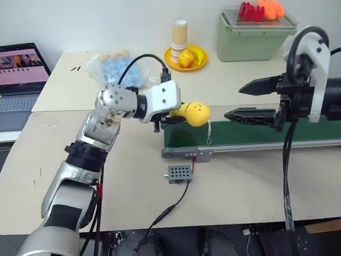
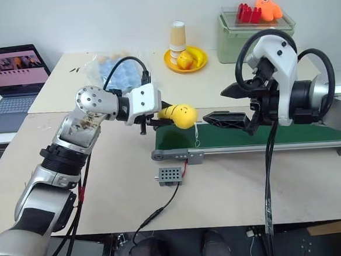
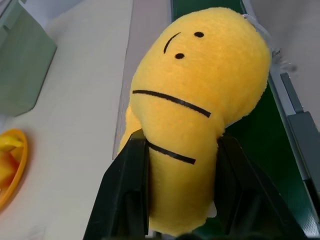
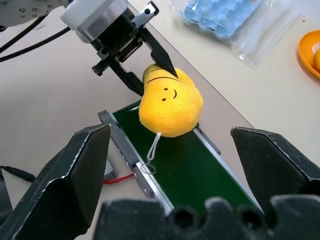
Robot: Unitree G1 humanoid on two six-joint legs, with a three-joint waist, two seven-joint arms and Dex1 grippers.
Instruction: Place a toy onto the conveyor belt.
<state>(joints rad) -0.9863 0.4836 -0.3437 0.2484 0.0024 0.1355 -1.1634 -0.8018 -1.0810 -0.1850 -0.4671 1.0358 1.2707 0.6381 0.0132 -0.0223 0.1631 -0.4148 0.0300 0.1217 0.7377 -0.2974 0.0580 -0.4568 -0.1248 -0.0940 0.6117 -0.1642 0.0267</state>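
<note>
Sitting at the table's far edge, one yellow bowl (image 1: 186,59) holds fruit, and one green bin (image 1: 252,37) carries two toys on its lid. One left gripper (image 4: 150,67) pinches a yellow plush toy (image 1: 194,113) above the conveyor belt (image 1: 264,134)'s end; the right gripper (image 1: 248,102) hangs spread wide.

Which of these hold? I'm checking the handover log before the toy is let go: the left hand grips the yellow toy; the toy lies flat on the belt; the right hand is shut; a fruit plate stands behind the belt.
1. The left hand grips the yellow toy: true.
2. The toy lies flat on the conveyor belt: false, it is held above the belt's end.
3. The right hand is shut: false, it is open and empty.
4. A yellow fruit plate stands behind the belt: true.
</note>
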